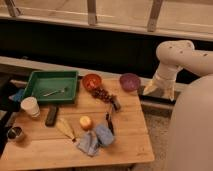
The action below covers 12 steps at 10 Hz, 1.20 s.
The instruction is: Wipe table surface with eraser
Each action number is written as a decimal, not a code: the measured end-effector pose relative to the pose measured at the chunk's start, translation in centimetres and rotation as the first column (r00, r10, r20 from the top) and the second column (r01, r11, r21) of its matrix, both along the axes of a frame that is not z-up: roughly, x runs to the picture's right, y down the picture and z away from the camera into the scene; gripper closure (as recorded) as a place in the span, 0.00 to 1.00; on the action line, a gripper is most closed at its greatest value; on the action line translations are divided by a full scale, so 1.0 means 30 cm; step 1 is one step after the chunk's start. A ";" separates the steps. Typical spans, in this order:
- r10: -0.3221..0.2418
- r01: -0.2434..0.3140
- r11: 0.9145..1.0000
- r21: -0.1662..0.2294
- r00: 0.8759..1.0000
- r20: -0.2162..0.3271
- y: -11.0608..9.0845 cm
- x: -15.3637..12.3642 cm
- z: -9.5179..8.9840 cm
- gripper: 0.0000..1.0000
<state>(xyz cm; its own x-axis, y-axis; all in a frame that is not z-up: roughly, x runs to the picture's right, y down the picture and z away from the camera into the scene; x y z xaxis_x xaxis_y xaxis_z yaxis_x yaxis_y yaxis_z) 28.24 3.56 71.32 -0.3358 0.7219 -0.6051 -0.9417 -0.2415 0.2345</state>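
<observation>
A dark, flat, rectangular eraser (51,115) lies on the wooden table (130,130) at the left, just below the green tray (37,80) and beside a white cup (30,106). My gripper (159,92) hangs from the white arm beyond the table's right far corner, close to the purple bowl (129,81) and far from the eraser. Its two fingers are spread apart and hold nothing.
The tray holds a fork (54,92). Also on the table: an orange bowl (92,81), dark grapes (102,94), a small dark object (116,104), an orange fruit (86,122), a yellowish item (65,128), a blue cloth (95,139), a metal cup (16,133).
</observation>
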 end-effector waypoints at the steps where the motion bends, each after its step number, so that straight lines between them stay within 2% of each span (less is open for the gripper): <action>1: 0.000 0.000 1.000 0.000 1.000 0.000 0.000 0.000 0.000 0.20; 4: 0.003 -0.003 1.000 0.002 1.000 0.005 -0.001 0.002 -0.002 0.20; 7: 0.042 -0.047 0.998 0.049 0.994 0.106 -0.069 -0.019 -0.040 0.20; 10: -0.004 -0.020 0.992 0.127 0.982 0.188 -0.160 -0.174 -0.047 0.20; 11: -0.047 0.008 0.986 0.168 0.971 0.234 -0.203 -0.285 -0.057 0.20; 12: -0.074 0.025 0.982 0.188 0.963 0.261 -0.220 -0.354 -0.065 0.20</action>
<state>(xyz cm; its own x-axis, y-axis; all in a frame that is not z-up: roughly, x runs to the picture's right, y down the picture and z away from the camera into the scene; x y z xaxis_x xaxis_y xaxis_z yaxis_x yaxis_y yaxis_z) 17.62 -3.05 69.37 -0.1419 0.8391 -0.5251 -0.9757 -0.2079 -0.0686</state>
